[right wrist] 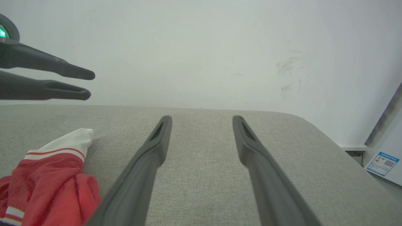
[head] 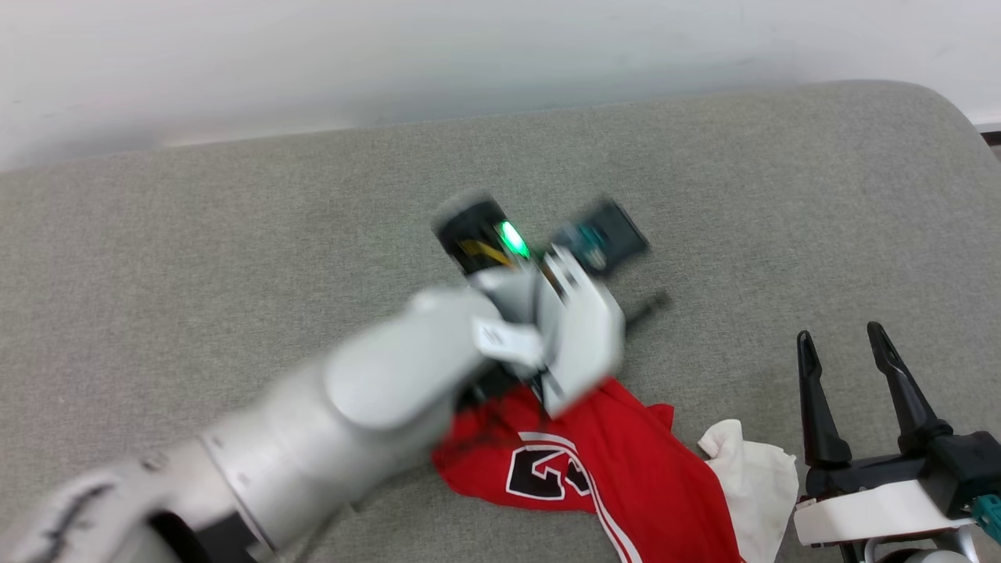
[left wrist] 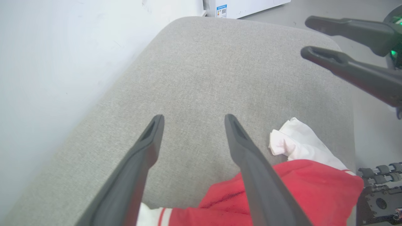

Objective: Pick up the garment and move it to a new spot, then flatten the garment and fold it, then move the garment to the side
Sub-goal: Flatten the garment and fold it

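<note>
The garment, a crumpled red jersey with a black number and a white sleeve, lies at the near edge of the grey cushion. My left arm's wrist hangs blurred above its far end. In the left wrist view my left gripper is open over bare cushion with nothing between its fingers, and the garment lies under and right of the right finger. My right gripper stands open just right of the sleeve, holding nothing. The right wrist view has the garment at lower left and my left gripper above it.
A white wall runs along the cushion's far edge. The cushion's rounded right corner drops to the floor. A white cabinet with a blue sticker stands past that corner. Bare cushion stretches left of the garment and behind it.
</note>
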### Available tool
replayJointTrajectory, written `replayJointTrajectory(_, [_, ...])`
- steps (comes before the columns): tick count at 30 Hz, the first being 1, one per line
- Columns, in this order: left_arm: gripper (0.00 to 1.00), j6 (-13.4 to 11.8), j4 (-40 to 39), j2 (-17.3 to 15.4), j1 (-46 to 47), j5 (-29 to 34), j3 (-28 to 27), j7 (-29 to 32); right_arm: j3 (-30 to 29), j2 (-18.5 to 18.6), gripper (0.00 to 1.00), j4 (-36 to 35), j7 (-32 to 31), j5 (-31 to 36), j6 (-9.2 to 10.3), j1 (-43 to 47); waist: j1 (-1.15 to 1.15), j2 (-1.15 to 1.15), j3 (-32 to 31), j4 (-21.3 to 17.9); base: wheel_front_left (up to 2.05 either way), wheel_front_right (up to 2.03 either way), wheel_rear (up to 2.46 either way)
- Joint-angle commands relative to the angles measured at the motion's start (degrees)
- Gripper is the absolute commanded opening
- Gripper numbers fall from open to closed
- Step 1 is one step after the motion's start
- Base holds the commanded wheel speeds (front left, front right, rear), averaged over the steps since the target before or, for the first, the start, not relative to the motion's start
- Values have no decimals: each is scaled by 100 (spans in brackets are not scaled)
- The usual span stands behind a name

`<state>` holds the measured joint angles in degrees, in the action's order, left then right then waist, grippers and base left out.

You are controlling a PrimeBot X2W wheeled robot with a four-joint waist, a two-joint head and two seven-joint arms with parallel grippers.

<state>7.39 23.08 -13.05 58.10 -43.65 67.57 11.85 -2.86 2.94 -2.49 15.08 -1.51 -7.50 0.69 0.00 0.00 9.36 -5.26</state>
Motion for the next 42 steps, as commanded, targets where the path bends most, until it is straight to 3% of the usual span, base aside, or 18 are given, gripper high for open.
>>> replayJointTrajectory(1, [100, -1, 41, -92, 174, 15, -82, 8, 12, -11, 100, -19, 13, 4, 3, 34, 0, 0, -10, 17, 0, 0, 0])
replayJointTrajectory(11, [100, 0, 422, -1067, 1091, -410, -254, 1163, 68, -11, 100, -64, 13, -9, 2, -80, 0, 0, 162, -24, 0, 0, 0])
replayJointTrajectory(18, [100, 1, 562, -1406, 1190, -1119, 79, 2335, 108, -11, 100, -78, 13, -23, 2, -233, 0, 0, 443, -182, 0, 0, 0])
replayJointTrajectory(23, [100, 1, 698, -1460, 1082, -1273, 353, 2728, 134, -11, 100, -99, 13, -63, 2, -397, 0, 0, 716, -337, 0, 0, 0])
replayJointTrajectory(33, [100, 2, 1174, -1236, 385, -1217, 606, 3073, 175, -11, 100, -91, 13, -139, 3, -574, 0, 0, 1066, -557, 0, 0, 0])
replayJointTrajectory(34, [67, 2, 1162, -1219, 344, -1147, 618, 3030, 180, -11, 100, -90, 13, -144, 3, -573, 0, 0, 1071, -565, 0, 0, 0])
replayJointTrajectory(35, [0, 2, 1146, -1211, 296, -1136, 625, 2981, 182, -11, 100, -85, 13, -145, 2, -568, 0, 0, 1064, -567, 0, 0, 0])
replayJointTrajectory(42, [0, 5, 771, -1337, 534, -1215, 586, 2308, 81, -12, 100, -48, 13, -68, 2, -426, 0, 0, 864, -416, 0, 0, 0])
